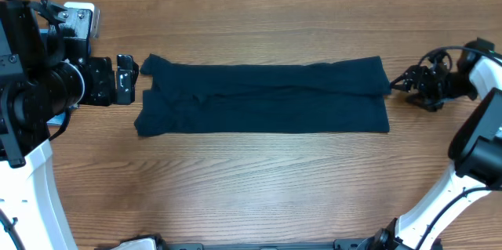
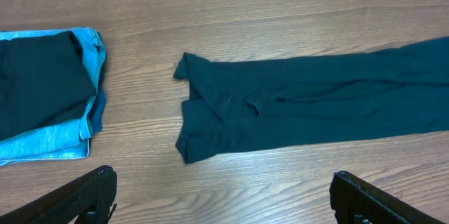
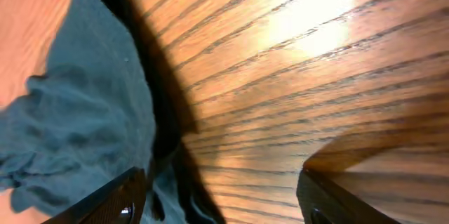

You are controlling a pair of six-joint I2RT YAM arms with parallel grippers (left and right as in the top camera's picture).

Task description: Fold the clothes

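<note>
Overhead: rumpled navy shirt point(image 1: 267, 97), long rectangle

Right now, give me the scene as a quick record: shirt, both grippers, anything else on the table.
shirt: dark navy, folded into a long strip, flat across the table
left gripper: open, empty, just off the shirt's left end
right gripper: open, low at the shirt's right end, cloth beside one finger, nothing gripped
folded stack: light blue denim with a dark piece on top, beyond the shirt's left end, apart from it; seen from the left wrist, and partly from overhead
</note>
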